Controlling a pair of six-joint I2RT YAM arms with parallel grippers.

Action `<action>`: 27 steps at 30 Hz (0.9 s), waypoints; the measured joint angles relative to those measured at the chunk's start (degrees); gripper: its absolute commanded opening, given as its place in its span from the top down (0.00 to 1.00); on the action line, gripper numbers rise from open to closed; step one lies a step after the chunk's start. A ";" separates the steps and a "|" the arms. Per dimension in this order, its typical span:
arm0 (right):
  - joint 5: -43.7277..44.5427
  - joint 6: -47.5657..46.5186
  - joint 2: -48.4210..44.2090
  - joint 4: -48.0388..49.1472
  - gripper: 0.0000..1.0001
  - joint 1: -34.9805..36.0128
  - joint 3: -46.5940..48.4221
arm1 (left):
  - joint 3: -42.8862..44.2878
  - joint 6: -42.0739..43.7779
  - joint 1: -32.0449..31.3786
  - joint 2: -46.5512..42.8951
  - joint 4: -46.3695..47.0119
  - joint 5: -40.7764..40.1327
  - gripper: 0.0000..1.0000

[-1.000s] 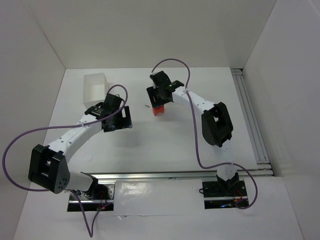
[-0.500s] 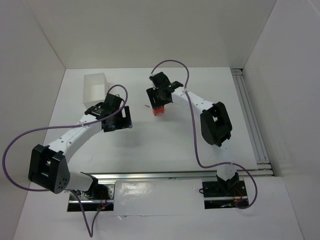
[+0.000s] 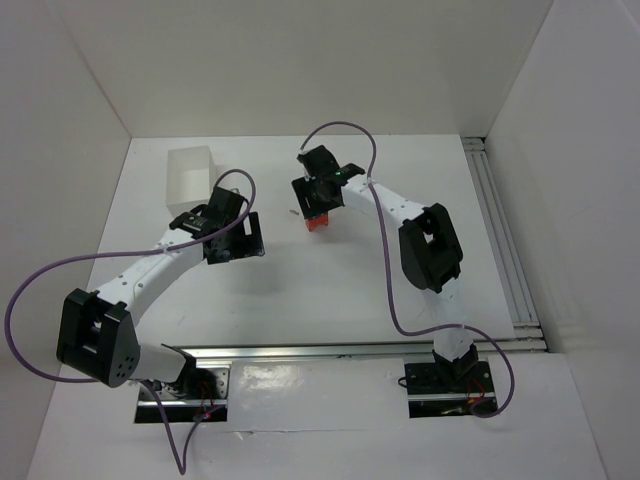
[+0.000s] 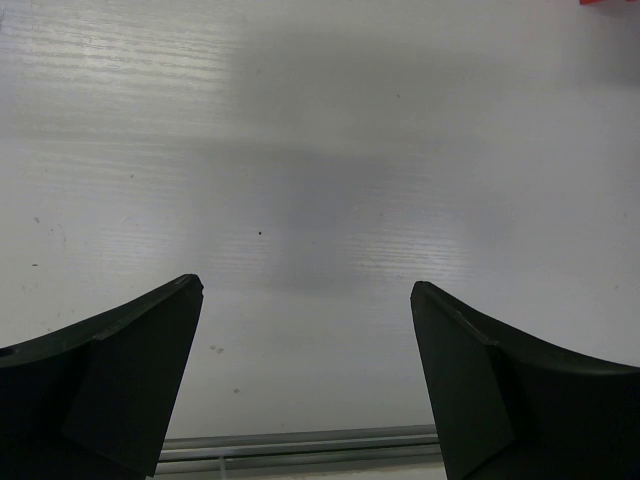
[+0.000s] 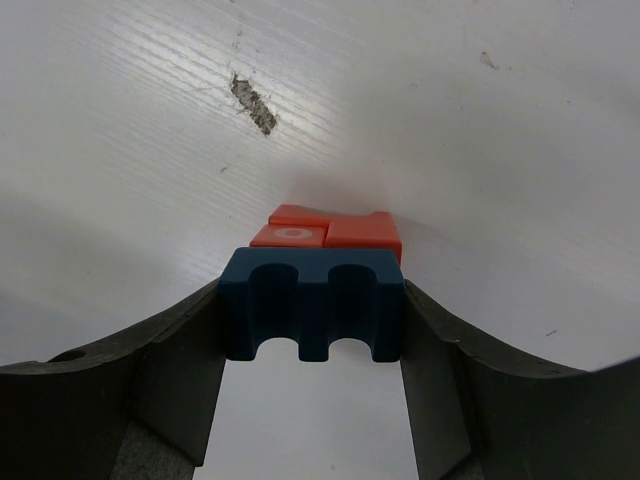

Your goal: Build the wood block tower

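A notched blue block (image 5: 312,300) sits clamped between the two fingers of my right gripper (image 5: 312,318), its two arched notches facing the camera. Directly beyond it, red-orange blocks (image 5: 330,230) lie side by side on the white table. Whether the blue block touches them does not show. From the top view my right gripper (image 3: 316,203) hangs over the red-orange blocks (image 3: 317,223), and the blue block is hidden under it. My left gripper (image 4: 305,290) stands wide open over bare table with nothing between its fingers; in the top view the left gripper (image 3: 233,243) is left of the blocks.
A white rectangular box (image 3: 190,177) stands at the back left, behind the left arm. A metal rail (image 3: 505,240) runs along the right side, another along the near edge (image 4: 300,445). A dark scuff (image 5: 255,105) marks the table beyond the blocks.
The right gripper has stayed almost still with the blue block in it. The left arm has not moved.
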 measured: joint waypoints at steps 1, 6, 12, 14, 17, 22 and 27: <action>0.00 0.00 0.00 0.00 0.41 0.00 0.00 | 0.00 0.00 0.00 0.00 0.00 0.00 0.01; 0.02 0.00 0.00 0.00 0.30 0.00 0.00 | 0.00 0.00 0.00 0.00 0.00 0.00 0.01; 0.04 0.04 0.02 0.00 0.16 0.00 0.00 | 0.00 0.00 0.00 0.00 0.00 0.00 0.01; 0.04 0.02 0.17 0.02 0.11 0.00 0.00 | 0.00 0.00 0.00 0.00 0.00 0.00 0.01; 0.02 -0.04 0.55 -0.04 0.06 0.00 0.02 | 0.00 0.00 0.02 0.00 0.00 0.00 0.01; 0.31 -0.09 0.81 -0.42 0.01 0.00 0.28 | 0.00 0.00 0.02 0.00 0.00 0.00 0.01; 1.79 -0.09 0.81 -1.75 0.01 0.00 2.97 | 0.00 -0.02 0.02 -0.04 -0.02 0.00 0.01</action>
